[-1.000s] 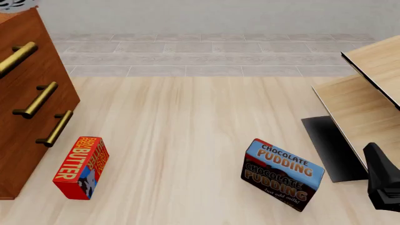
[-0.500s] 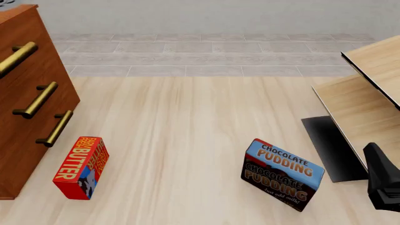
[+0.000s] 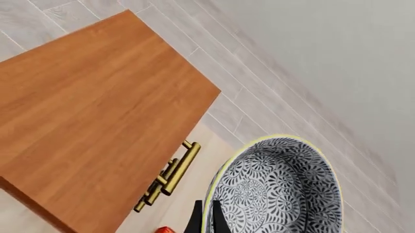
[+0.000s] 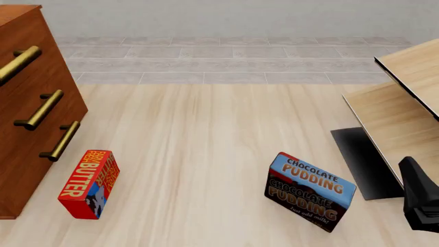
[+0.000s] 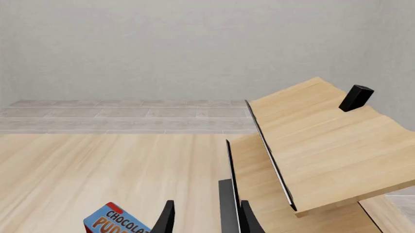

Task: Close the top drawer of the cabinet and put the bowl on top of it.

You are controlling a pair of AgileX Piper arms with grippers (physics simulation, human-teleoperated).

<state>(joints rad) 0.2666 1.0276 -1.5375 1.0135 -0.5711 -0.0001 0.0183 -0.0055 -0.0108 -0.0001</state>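
The cabinet [image 4: 28,103] stands at the table's left edge, its top drawer [image 4: 17,49] flush with the two below. Above and just off the cabinet's top, the left gripper [image 3: 206,221] pinches the bowl [image 3: 275,187] by its rim. Right of the cabinet stand a butter box [image 4: 88,183], then a chocolate pudding box [image 4: 310,191]. Farthest from the cabinet, the right gripper [image 5: 204,218] hangs with jaws apart, empty, beside pale wood furniture [image 5: 311,150].

Parted dark fingers [image 5: 167,219] frame pale shelves [image 5: 318,145] — pudding box [image 5: 120,222] beside.
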